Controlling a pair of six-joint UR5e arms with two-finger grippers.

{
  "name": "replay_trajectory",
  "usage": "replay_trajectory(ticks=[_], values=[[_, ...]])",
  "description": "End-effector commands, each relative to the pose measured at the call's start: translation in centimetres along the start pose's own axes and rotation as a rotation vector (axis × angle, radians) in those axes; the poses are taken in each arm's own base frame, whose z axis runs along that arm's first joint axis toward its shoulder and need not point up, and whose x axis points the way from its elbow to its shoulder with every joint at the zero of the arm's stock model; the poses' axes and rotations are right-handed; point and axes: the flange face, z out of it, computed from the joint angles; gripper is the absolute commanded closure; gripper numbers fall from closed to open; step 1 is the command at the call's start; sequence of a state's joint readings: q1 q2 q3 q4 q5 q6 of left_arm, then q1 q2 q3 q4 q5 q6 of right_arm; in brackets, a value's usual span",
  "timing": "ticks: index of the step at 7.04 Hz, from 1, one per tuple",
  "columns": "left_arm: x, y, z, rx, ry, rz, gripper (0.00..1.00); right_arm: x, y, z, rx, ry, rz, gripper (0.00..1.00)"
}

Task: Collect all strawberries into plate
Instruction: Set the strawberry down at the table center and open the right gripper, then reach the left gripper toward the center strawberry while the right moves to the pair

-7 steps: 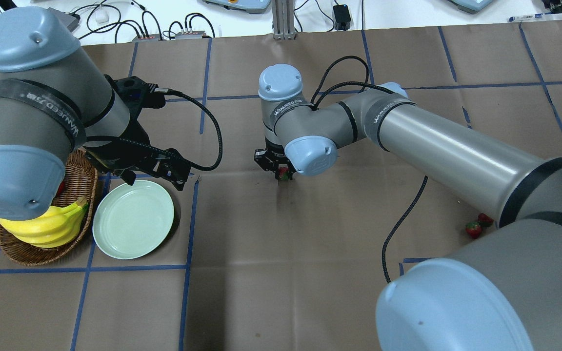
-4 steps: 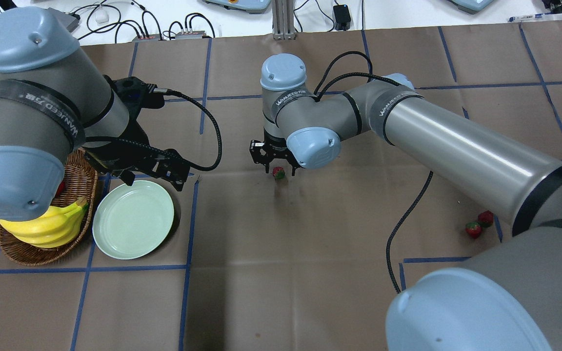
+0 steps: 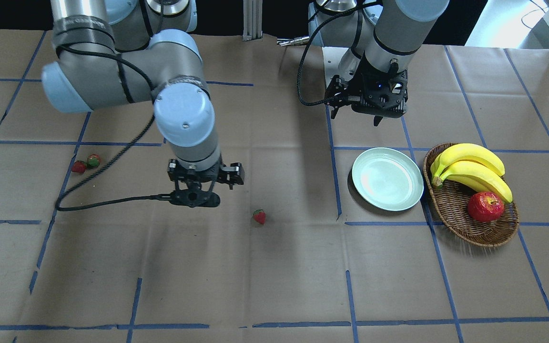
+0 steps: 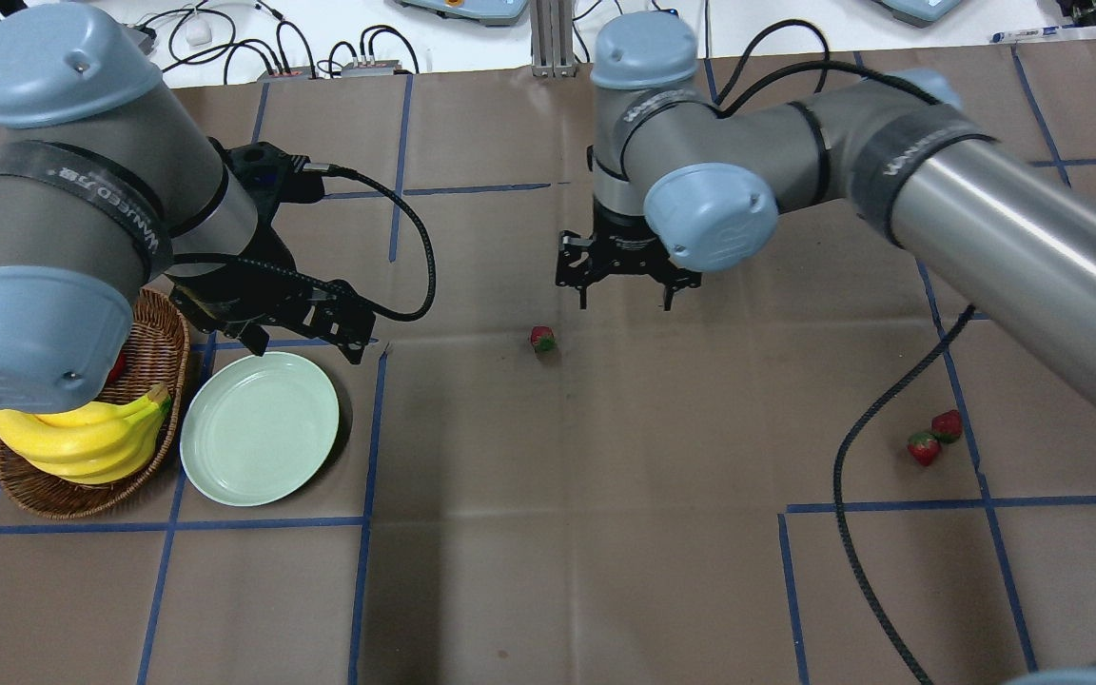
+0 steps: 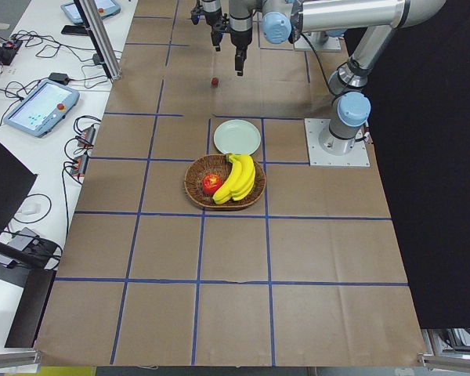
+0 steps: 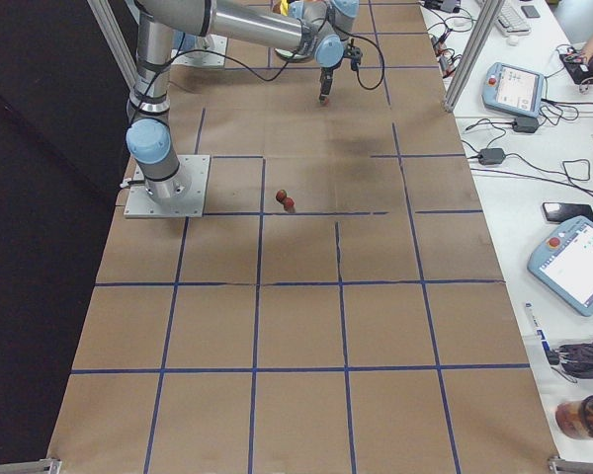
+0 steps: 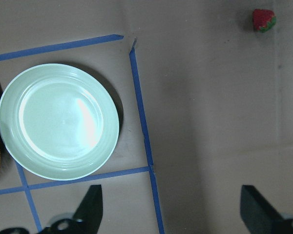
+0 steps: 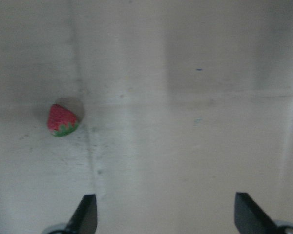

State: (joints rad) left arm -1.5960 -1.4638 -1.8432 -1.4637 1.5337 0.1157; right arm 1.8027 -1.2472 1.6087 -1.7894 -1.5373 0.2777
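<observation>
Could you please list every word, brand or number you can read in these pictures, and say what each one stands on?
"WANJEED": on the black band around the left arm; the characters after it are too blurred to read.
"WANJEED": on the black bands around the right arm.
Teach pendant screen: too small to read.

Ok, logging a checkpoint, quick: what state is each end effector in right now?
Left end effector: open, holding nothing.
Right end effector: open, holding nothing; the nearest strawberry lies apart from it.
</observation>
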Motion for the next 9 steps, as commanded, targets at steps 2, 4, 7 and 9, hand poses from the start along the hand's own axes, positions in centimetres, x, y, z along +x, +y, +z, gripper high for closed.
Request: replay_trajectory(ticks=[2,4,7,9], values=[[2.1,-4.1,2.7,0.068,0.110,-0.124,0.00,15.2,4.9,-2.7,0.016,0.000,-0.027,0.00],[6.4,-7.1,7.6,0.077,0.102,-0.098,0.00,24.0,7.8,-2.1,0.024,-0.024,-0.070,0.00],[9.8,-12.1,15.2,0.065,0.101,-0.042,0.00,31.6,9.7,3.8,0.094,0.015,-0.046,0.00],[13.7,-14.4,18.4,0.079,0.106,-0.043,0.00,30.9,11.5,8.4,0.074,0.000,-0.037,0.00]])
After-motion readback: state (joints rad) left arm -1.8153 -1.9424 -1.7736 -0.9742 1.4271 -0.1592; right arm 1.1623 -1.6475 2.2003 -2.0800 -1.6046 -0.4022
